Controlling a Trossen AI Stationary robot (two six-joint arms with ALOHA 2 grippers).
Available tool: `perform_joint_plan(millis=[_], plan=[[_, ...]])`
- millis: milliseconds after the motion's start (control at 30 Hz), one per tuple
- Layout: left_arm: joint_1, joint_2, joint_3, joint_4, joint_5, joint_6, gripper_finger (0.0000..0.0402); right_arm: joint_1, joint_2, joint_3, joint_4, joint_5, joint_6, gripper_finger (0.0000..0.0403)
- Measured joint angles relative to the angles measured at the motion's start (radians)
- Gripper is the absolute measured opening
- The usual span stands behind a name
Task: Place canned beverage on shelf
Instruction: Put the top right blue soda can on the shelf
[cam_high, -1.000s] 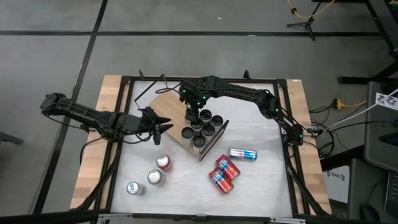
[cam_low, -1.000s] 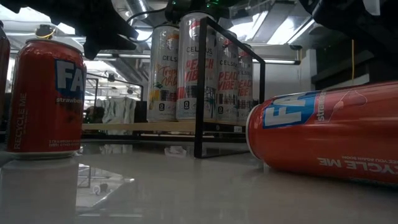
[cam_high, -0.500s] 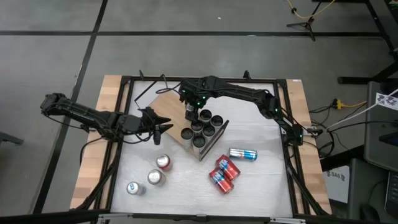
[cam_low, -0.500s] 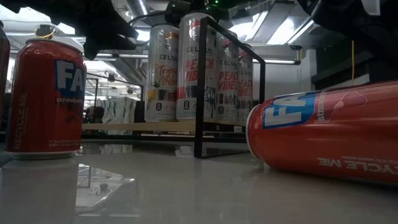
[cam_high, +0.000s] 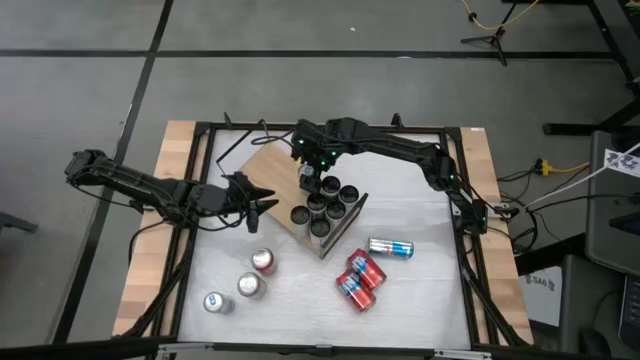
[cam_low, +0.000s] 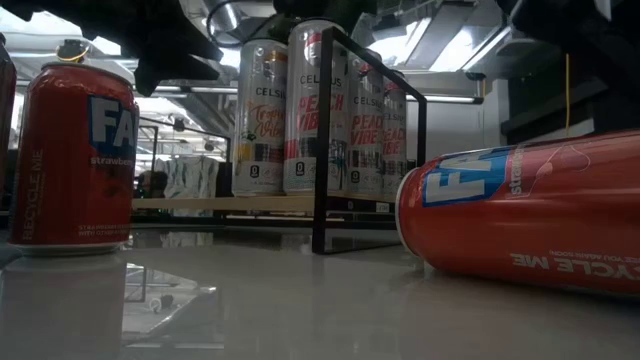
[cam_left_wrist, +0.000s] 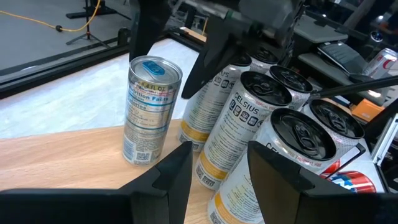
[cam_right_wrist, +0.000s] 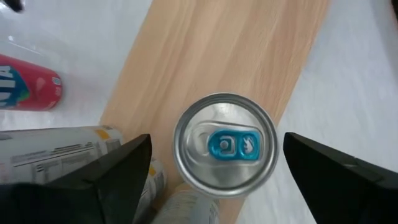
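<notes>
A blue-tabbed can (cam_right_wrist: 225, 144) is being seen standing upright on the shelf (cam_right_wrist: 236, 56), at the end of a cluster of tall Celsius cans (cam_left_wrist: 239, 127) that is also standing on the light-wood board. The right claw (cam_right_wrist: 214, 177) is being held directly above this can with its fingers (cam_right_wrist: 118, 171) spread wide on either side and apart from it, so the can is not being gripped. In the left wrist view the same can (cam_left_wrist: 149, 111) is being shown beside the Celsius cans, with the right arm's dark fingers hanging just behind and above it. In the high view the right claw (cam_high: 312, 172) is being positioned over the far end of the shelf (cam_high: 268, 165), which is lying at an angle in the middle of the white worktop (cam_high: 420, 300). The left claw (cam_high: 262, 207) is being held high over the worktop just beside the shelf's near-left edge, its fingers (cam_left_wrist: 171, 177) parted partway with nothing between them. Three upright cans (cam_high: 250, 285) are being left standing near the front left of the worktop, and red cans (cam_high: 358, 280) plus one silver-blue can (cam_high: 390, 247) are lying on their sides to the front right. In the low view a red can (cam_low: 70, 160) is standing at the left and another (cam_low: 520, 220) is lying at the right.
</notes>
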Motion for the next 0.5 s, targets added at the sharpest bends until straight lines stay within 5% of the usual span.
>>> perform_joint_plan(millis=[500], plan=[[0.0,0.0,0.0,0.0,-0.006,0.0,0.0149,0.001,-0.004,0.001,0.049,0.0,-0.104,0.0358]])
